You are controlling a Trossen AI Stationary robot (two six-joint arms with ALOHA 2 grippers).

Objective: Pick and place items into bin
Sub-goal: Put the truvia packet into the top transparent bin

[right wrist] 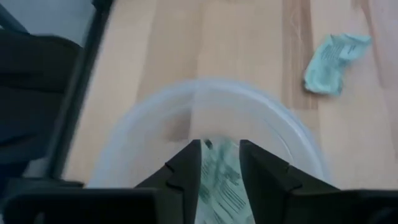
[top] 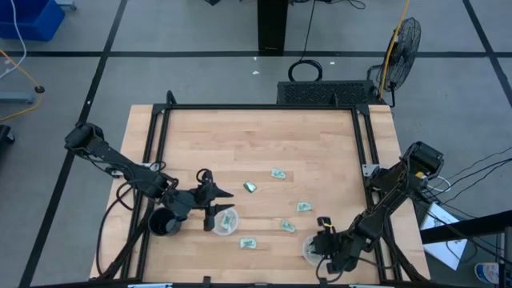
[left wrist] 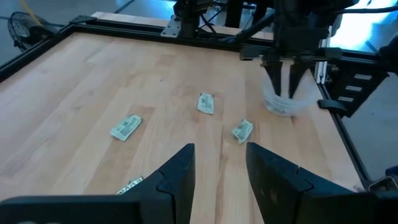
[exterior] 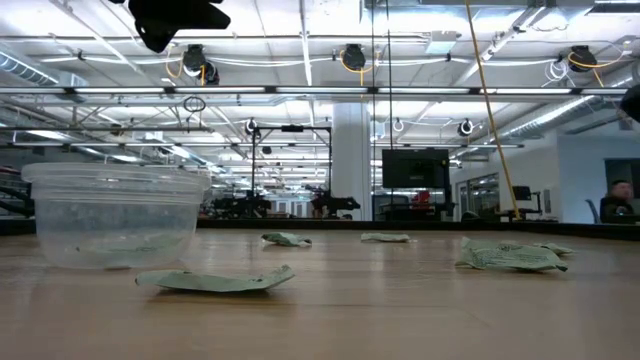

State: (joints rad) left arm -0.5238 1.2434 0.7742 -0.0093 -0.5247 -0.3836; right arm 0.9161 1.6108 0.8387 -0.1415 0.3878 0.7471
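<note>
Five loose packets (top: 278, 173) beyond the right gripper (right wrist: 219, 163), fingers parted over one cup (right wrist: 205, 124); left gripper (left wrist: 219, 168) open.

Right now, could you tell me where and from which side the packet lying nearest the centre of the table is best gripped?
The dark green packet lies flat and apart from the other packets, so come straight down from above and pinch across its narrower width, probably at the middle; its crinkled edges may give the jaws some purchase.
</note>
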